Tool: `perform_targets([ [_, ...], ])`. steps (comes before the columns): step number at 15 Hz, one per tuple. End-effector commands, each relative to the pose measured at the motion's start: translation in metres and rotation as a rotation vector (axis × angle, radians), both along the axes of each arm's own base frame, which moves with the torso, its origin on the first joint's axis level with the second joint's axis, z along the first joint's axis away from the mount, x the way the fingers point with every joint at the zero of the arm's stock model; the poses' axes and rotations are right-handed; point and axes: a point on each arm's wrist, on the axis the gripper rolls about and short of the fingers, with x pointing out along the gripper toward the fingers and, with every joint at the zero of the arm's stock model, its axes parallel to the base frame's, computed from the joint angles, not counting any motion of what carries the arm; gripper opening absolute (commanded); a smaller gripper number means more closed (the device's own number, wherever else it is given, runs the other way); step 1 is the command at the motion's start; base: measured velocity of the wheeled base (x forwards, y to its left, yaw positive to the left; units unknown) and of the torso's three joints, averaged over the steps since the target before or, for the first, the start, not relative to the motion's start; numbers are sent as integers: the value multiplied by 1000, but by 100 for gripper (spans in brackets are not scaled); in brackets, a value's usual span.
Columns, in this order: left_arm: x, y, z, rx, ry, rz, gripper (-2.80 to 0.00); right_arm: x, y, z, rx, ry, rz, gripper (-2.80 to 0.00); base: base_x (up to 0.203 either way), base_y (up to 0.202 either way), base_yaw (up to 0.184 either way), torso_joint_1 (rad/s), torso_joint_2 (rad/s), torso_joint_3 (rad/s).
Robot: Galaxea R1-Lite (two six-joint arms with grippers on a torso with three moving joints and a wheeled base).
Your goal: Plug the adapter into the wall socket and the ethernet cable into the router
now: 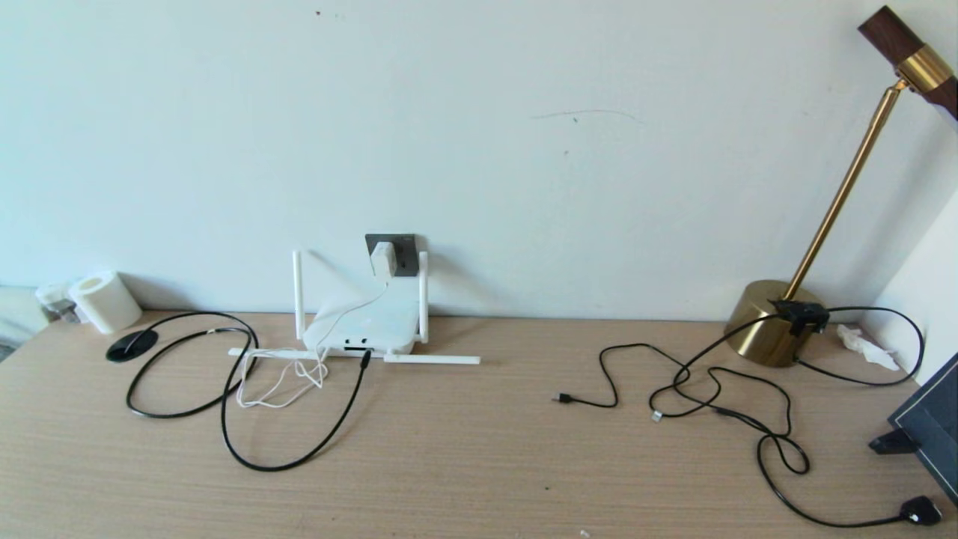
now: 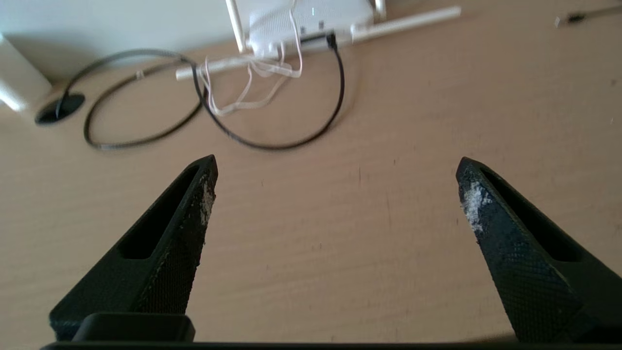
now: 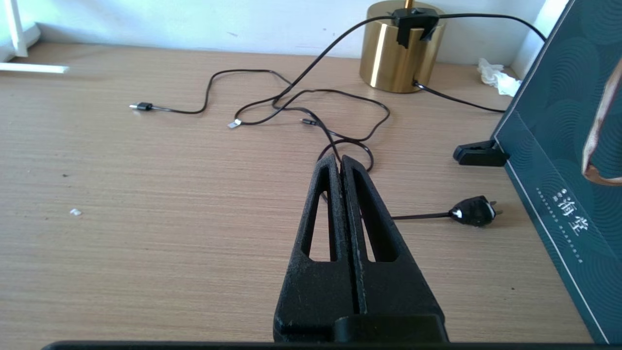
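So, head view: adapter (image 1: 382, 259) sits plugged into the wall socket (image 1: 400, 254) just left of frame centre, its thin white cord (image 1: 281, 378) dropping over the router (image 1: 364, 328) and bunching in loops on the desk (image 1: 464, 464) in front of it. Ethernet cable (image 1: 247, 442) has its plug end in a front port of the router, then sweeps down in a wide arc and loops left toward a round black grommet (image 1: 132, 345) at mid-left. Two router antennas stand up, two lie flat on the desk. Brass lamp (image 1: 771, 322) at right, thinner black cables (image 1: 718, 397) sprawled in front of it; neither arm shows in this view. Left wrist view: left gripper (image 2: 336, 167) is spread wide with nothing between the fingers, over bare desk in the lower half of frame; router and ethernet cable loop at upper centre. Right wrist view: right gripper (image 3: 340, 160) fingers pressed together, holding nothing, centre-bottom of frame, pointing at the thin cables; dark green box (image 3: 559, 160) at right edge, black mains plug (image 3: 474, 211) just beside it.
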Motion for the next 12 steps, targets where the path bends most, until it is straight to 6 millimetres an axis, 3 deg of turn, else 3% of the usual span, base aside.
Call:
perform_targets([
  [1,0,0,2,-10,-95,-6,0,0,0,0,2,4,0,-280,0,0,0,0,0,0],
  [6,0,1,0,-174,-84,34,0,0,0,0,16,1,-7,-280,0,0,0,0,0,0],
  [12,0,1,0,-210,-85,60,0,0,0,0,40,-1,-12,-280,0,0,0,0,0,0],
])
